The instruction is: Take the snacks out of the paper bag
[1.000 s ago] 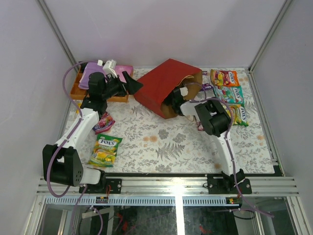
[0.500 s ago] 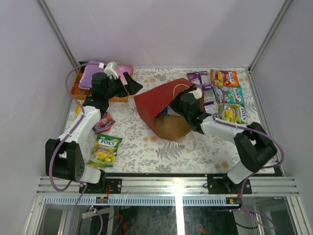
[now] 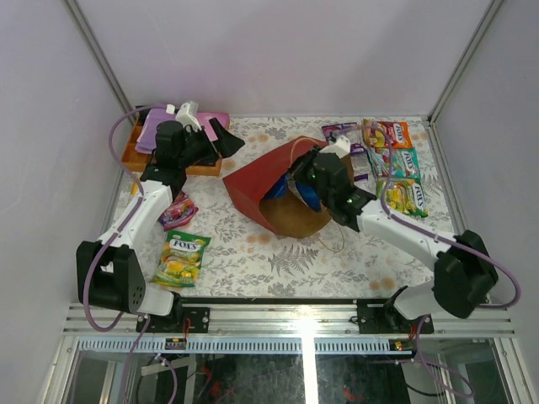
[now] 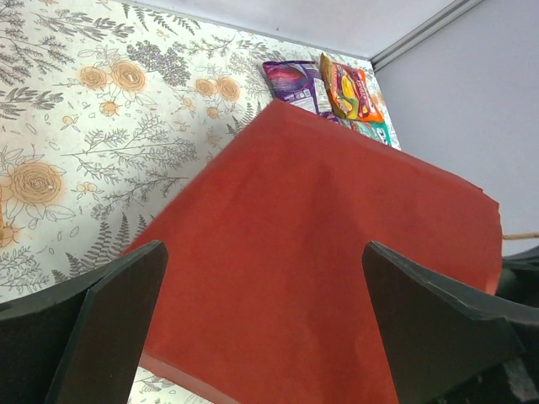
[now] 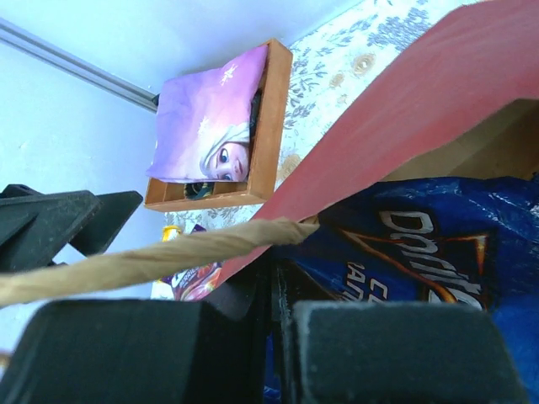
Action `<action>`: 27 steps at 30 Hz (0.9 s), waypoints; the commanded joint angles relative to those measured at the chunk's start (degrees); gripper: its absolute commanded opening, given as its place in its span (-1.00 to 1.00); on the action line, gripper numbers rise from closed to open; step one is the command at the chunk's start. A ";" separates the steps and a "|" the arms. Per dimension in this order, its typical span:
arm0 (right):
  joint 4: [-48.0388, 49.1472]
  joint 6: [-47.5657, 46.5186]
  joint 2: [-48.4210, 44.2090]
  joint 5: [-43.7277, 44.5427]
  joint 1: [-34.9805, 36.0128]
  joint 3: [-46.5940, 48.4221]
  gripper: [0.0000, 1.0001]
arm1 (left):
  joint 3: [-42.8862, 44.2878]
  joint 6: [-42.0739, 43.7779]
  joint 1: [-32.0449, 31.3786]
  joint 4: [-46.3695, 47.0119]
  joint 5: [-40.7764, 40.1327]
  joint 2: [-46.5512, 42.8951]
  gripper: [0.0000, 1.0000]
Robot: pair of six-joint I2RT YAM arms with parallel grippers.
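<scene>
The blue Doritos bag (image 3: 305,192) sits right in the mouth of the paper bag (image 3: 265,172), logo up close in the right wrist view. The paper bag is tilted up mid-table, red side facing left, brown inside facing the near right. One twisted handle (image 5: 152,261) stretches across the wrist camera. The right gripper (image 3: 301,178) is at that mouth, fingers pressed together against the blue foil; whether a fold is caught between them, I cannot tell. On the far side, the left gripper (image 3: 226,139) hangs just beside the bag's red wall, jaws spread wide, red paper in front of them. Out on the floral table (image 3: 278,252), a purple packet (image 3: 339,132) and the orange pack (image 3: 386,133), green pack (image 3: 402,162) and yellow pack (image 3: 404,195) line the right edge. A green-yellow Fox's pack (image 3: 181,257) and a pink packet (image 3: 177,210) lie at left. Behind the left gripper sits the orange tray (image 3: 133,157) with a purple cloth (image 3: 154,130) in it.
</scene>
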 commanded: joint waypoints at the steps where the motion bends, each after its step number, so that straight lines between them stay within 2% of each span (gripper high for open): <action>1: 2.08 -7.27 7.65 -2.58 0.24 13.33 -1.00 | 2.75 -2.15 0.21 -0.98 -1.72 0.18 0.99; 8: -1.82 -15.91 27.63 -7.96 -3.47 42.00 -1.00 | 3.60 -0.49 0.30 -4.24 -5.81 -1.57 1.00; 11: -10.40 -19.44 35.50 -12.48 -6.14 57.65 -1.00 | 4.42 1.00 0.29 -6.77 -7.85 -2.33 1.00; 14: -20.55 -26.06 38.77 -12.82 -6.27 70.56 -1.00 | 4.81 2.19 0.38 -9.22 -10.67 -3.81 1.00; 18: -25.50 -30.95 37.27 -13.90 -6.83 74.14 -1.00 | 4.70 1.86 0.39 -9.00 -10.42 -6.56 1.00; 21: -29.48 -31.49 35.97 -19.89 -8.38 76.89 -1.00 | 3.58 1.73 0.36 -7.30 -9.06 -7.79 1.00; 27: -37.92 -35.42 33.99 -23.66 -9.05 86.29 -1.00 | 3.65 1.22 0.40 -7.93 -9.98 -4.85 1.00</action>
